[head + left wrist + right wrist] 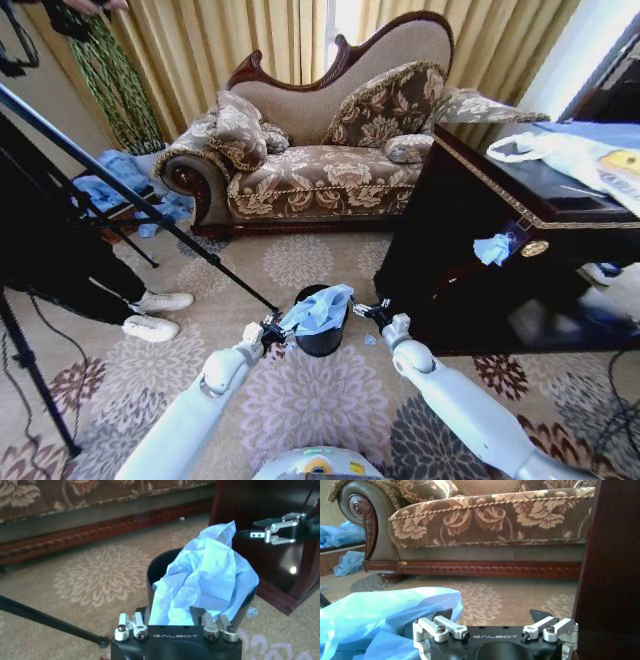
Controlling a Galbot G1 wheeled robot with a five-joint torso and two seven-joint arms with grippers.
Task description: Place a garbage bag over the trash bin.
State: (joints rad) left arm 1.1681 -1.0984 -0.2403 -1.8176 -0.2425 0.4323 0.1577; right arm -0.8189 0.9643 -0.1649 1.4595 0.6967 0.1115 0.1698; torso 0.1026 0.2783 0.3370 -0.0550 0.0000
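Trash bin [322, 338]: stands on the carpet between both arms, beside the dark cabinet [470, 240]
Garbage bag [318, 308]: bunched over its mouth, not yet spread around the rim
Left gripper [271, 330]: at the bag's edge; grip unclear
Right gripper [366, 311]: spread wide, empty, seemingly ready to catch the opposite edge

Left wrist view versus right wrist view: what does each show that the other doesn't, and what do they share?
The left wrist view alone shows the trash bin with its open black rim, and the right gripper off by the dark cabinet, fingers apart. The right wrist view alone shows the sofa's carved wooden arm and blue cloth beyond it. Both show the garbage bag, the floral carpet and the sofa's base.
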